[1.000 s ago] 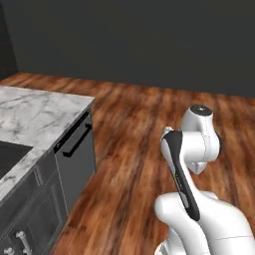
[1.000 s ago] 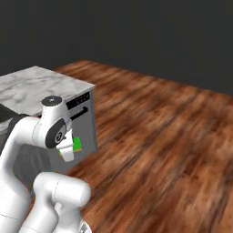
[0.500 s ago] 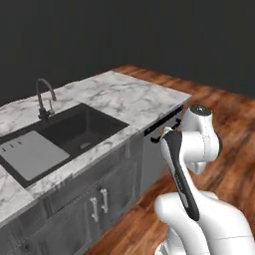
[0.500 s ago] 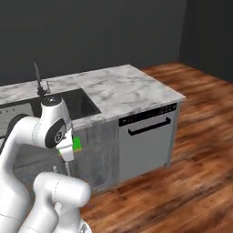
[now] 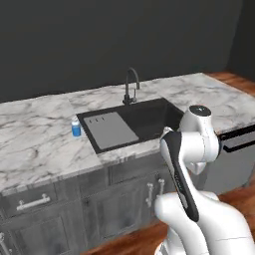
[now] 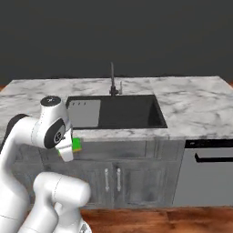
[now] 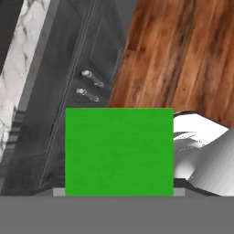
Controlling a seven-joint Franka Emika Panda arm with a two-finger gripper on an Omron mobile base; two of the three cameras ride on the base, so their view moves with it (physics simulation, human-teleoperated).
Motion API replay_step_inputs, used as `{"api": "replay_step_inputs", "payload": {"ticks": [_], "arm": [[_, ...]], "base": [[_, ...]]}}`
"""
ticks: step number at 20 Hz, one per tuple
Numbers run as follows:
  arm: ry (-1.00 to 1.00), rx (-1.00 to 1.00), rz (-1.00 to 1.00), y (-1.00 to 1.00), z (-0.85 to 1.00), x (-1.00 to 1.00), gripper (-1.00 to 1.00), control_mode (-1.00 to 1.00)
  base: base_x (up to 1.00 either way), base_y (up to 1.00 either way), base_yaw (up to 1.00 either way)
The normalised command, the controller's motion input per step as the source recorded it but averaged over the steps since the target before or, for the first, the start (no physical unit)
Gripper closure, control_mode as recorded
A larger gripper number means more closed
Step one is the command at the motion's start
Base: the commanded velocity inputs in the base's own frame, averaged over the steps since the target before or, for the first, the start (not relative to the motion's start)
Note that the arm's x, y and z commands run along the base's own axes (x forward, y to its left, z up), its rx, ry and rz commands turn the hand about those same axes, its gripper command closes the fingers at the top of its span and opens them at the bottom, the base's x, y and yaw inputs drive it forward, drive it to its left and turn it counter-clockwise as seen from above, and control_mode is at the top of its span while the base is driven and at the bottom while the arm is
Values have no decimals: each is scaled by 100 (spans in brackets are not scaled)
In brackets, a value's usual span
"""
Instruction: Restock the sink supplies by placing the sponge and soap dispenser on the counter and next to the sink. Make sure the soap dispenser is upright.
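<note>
Sponge [image 7: 119,151] sits clamped in the pincer [image 6: 68,148], its bright green face large in the hand view; in the right base view it shows as a small green block at the end of the arm, low in front of the sink [image 6: 129,111] and below the level of the surface [image 6: 195,102], against the dark cabinet fronts [image 6: 132,175]. No writing or label can be read on it or anywhere else.

The soap dispenser [image 5: 75,127] stands upright on the white marble surface, just beside the sink's left edge, next to the grey drainboard [image 5: 110,130]; its blue body and white top show in the left base view, while in the right base view the arm covers that spot. The black basin itself looks bare, with the dark gooseneck faucet [image 5: 131,85] rising behind it.

A dishwasher front [image 6: 207,175] with a dark handle sits to the right of the sink. The hand view adds cabinet handles [image 7: 90,87] and wooden floor [image 7: 183,55] beyond the sponge.
</note>
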Motion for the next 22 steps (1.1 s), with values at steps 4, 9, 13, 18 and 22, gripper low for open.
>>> {"api": "replay_step_inputs", "payload": {"ticks": [4, 9, 13, 18, 22], "arm": [[0, 0, 0, 0, 0, 0, 100, 100], [0, 0, 0, 0, 0, 0, 100, 100], [0, 0, 0, 0, 0, 0, 100, 100], [0, 0, 0, 0, 0, 0, 100, 100], [14, -5, 0, 8, -11, 63, 100, -100]], "base": [[65, 14, 61], [59, 14, 47], [47, 39, 32], [8, 9, 14], [0, 0, 0]]}}
